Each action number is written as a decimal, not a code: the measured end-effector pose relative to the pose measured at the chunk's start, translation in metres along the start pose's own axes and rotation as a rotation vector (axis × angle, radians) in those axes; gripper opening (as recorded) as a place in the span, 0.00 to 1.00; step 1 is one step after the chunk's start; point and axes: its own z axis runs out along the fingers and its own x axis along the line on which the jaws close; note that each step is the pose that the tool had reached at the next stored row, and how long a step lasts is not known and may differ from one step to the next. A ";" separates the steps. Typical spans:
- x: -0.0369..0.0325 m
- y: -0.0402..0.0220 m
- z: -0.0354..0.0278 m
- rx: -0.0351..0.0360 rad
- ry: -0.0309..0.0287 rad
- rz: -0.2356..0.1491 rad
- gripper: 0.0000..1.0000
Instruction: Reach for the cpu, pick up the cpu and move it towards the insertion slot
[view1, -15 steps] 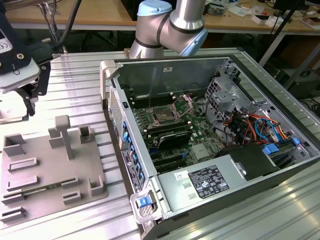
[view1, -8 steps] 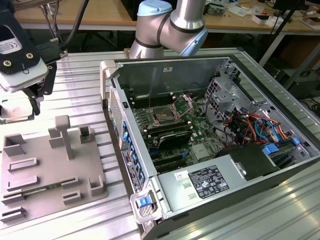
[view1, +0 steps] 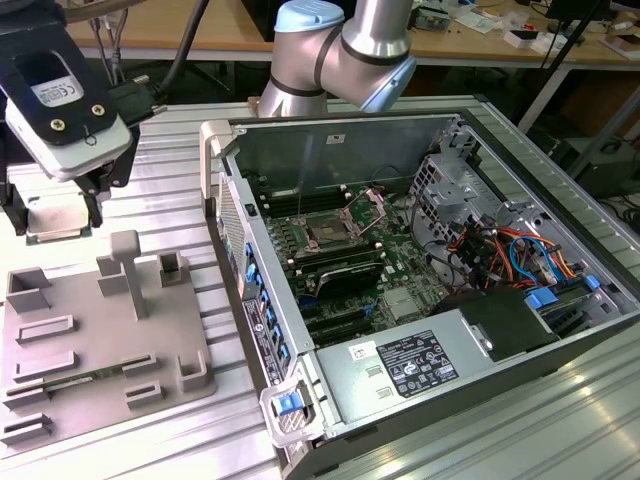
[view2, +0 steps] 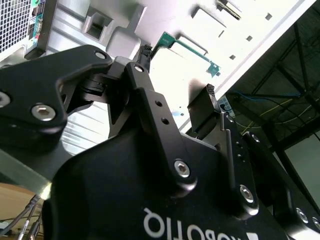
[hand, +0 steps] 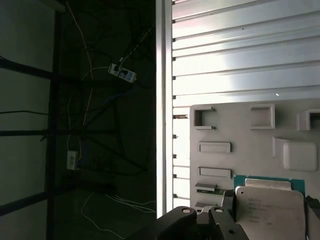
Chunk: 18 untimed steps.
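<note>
The ribbed metal surface (view1: 170, 160) carries an open computer case (view1: 330, 150) towards the exterior view's right and a grey tray (view1: 100, 330) of moulded holders towards its left. The arm (view1: 345, 40) bends over from behind the case and out to the tray side. The hand (view1: 52, 216) hangs at the tray's far end, at the exterior view's left. It looks clenched on the cpu (view1: 55, 220), whose flat silvery face sits level between the two dark fingers. In the first wrist view the cpu (hand: 272, 210) lies across the tray's holders with its green edge showing, which I take to mean it is lifted clear of the tray and not resting in it (I cannot see the gap itself). So the reach looks finished and the pick-up is done or very nearly so. The carry is what remains. The slot (view1: 327, 232) sits deep inside the case on the board, dark with a brownish centre, and its metal clamp is swung up and open. It is well apart from the cpu, with the case's near wall and a stretch of bare surface between them.
</note>
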 end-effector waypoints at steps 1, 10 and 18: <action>-0.0016 0.0000 0.0000 0.0000 0.0000 0.000 0.55; -0.0173 -0.0003 -0.0002 0.0002 0.0000 0.000 0.55; -0.0305 -0.0004 -0.0004 0.0003 0.0000 0.000 0.55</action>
